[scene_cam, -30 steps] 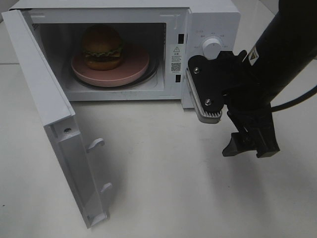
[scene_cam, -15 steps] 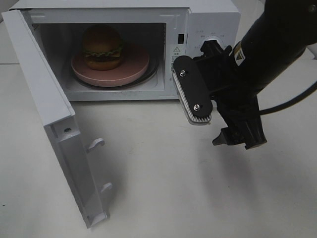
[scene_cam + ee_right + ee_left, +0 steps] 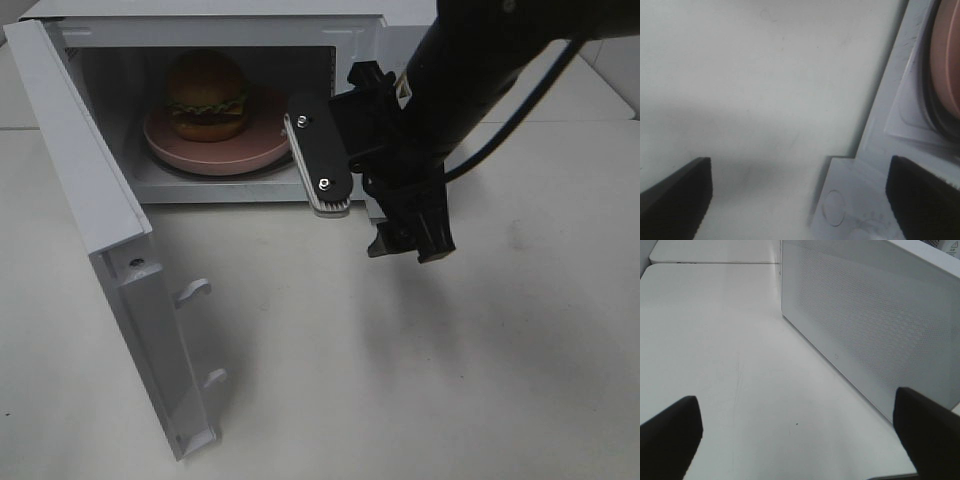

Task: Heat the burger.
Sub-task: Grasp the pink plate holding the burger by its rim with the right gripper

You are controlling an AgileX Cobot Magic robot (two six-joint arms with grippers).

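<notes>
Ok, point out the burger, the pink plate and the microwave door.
burger point(image 3: 206, 84), exterior high view, on the top bun
pink plate point(image 3: 230, 161), exterior high view, on its bare front rim
microwave door point(image 3: 150, 338), exterior high view, on the panel beside its latch hooks

Slants down from upper right with black right arm point(image 3: 470, 60). Holds right gripper point(image 3: 355, 225) wide open, fingers far apart, empty. Holds left gripper point(image 3: 800, 440) wide open too, empty.

burger point(image 3: 206, 96) | domed orange-tan bun, layered filling | upright | on pink plate point(image 3: 265, 150), left of centre, inside open microwave point(image 3: 345, 40)
</notes>
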